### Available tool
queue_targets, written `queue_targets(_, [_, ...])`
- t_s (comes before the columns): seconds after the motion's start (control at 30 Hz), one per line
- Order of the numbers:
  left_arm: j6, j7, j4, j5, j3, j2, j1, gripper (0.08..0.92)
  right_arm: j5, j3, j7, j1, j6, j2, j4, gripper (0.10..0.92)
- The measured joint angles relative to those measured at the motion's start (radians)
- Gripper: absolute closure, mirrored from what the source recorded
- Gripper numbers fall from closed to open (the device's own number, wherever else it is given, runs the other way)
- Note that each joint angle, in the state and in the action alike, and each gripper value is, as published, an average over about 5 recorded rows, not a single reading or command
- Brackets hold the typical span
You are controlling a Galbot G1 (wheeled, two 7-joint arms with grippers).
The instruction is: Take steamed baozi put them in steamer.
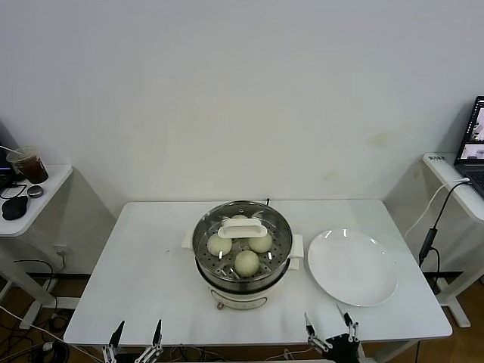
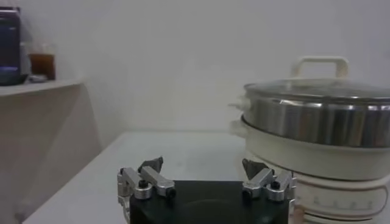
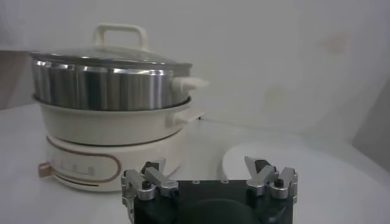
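Four buns [image 1: 246,262] sat in the pot [image 1: 243,274] under the lid [image 1: 241,226]. Both grippers, left [image 1: 136,334] at seven o'clock, right [image 1: 330,325] at five, were open wide and empty. Nothing needed grabbing; they should stay back.

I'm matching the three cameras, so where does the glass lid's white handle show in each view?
Head view: the lid handle lies at the picture's centre, on top of the steamer, above the baozi.
Left wrist view: the handle stands up at the upper right.
Right wrist view: the handle stands up at the upper left.
Shared landmark: the steamer's shiny steel wall, directly under the handle in both wrist views.
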Motion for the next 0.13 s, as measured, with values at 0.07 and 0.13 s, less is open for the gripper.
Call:
queue_targets(0.07, [-0.004, 0.006, 0.003, -0.005, -0.006, 0.0, 0.005, 0.177, 0.0, -0.002, 0.0, -0.002, -0.001, -0.002, 0.001, 0.203])
queue_targets(0.13, [-0.006, 0.009, 0.003, -0.007, -0.008, -0.001, 0.008, 0.177, 0.001, -0.003, 0.0, -0.002, -0.002, -0.002, 0.001, 0.203])
